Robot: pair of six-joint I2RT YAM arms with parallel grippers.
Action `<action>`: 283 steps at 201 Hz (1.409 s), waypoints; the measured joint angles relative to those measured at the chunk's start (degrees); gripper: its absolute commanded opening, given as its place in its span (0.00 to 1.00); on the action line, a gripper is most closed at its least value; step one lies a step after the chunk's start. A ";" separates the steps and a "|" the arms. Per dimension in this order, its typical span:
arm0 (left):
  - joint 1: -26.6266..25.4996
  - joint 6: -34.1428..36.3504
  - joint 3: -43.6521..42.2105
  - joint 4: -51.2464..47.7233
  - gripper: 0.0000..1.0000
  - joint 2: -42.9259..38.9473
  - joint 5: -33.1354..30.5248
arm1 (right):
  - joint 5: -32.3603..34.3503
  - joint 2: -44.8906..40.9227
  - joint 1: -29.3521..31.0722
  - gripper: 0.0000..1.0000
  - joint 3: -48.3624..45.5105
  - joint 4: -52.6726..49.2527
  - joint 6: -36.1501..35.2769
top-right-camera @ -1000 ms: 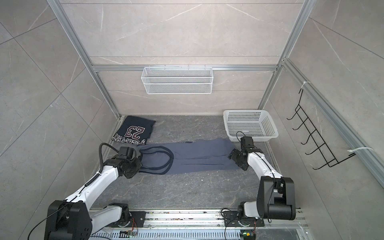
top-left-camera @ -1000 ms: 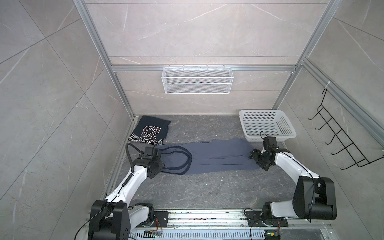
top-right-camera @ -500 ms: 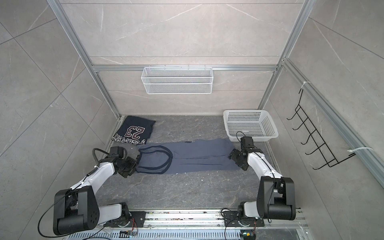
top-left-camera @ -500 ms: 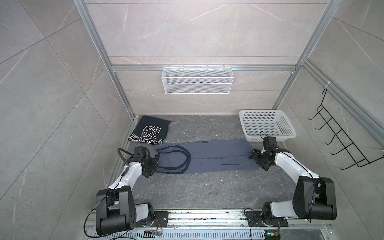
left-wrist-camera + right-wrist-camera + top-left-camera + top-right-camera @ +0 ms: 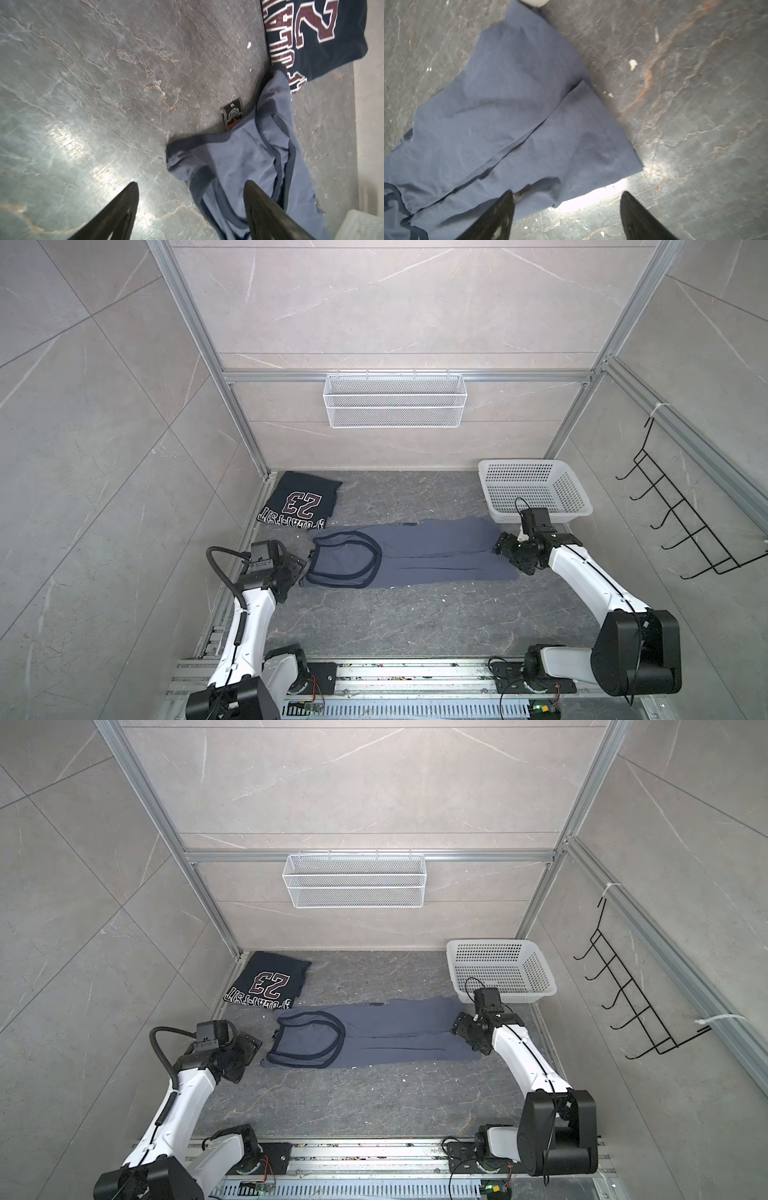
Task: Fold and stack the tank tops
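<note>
Blue tank top (image 5: 415, 556) lies flat, its long way running left to right, top end pointing left; left gripper (image 5: 191, 184) and right gripper (image 5: 568, 192) both spread wide, holding nothing

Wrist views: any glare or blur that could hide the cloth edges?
Left wrist: soft glare streaks on the floor beside the blue top, its label fairly sharp; left claw fingers blurred. Right wrist: a blown-out white patch along the top's hem, right claw fingers out of focus. Both top views: even light, no glare.
</note>
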 measured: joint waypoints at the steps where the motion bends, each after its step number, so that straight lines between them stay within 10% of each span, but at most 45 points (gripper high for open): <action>1: -0.26 -0.04 0.02 -0.07 0.78 -0.04 -0.04 | 0.00 0.04 0.22 0.81 0.04 -0.02 -0.04; 60: -26.95 -5.90 0.83 -0.57 0.64 4.39 -5.07 | 0.17 7.98 8.59 0.81 6.47 -0.28 -1.29; 194: -24.72 -2.01 7.80 13.81 0.54 32.15 -6.01 | 1.14 38.84 14.40 0.79 29.05 -2.89 -4.81; 283: -33.18 4.42 23.52 10.45 0.54 45.86 -6.67 | 2.82 24.46 14.47 0.74 8.48 1.42 0.00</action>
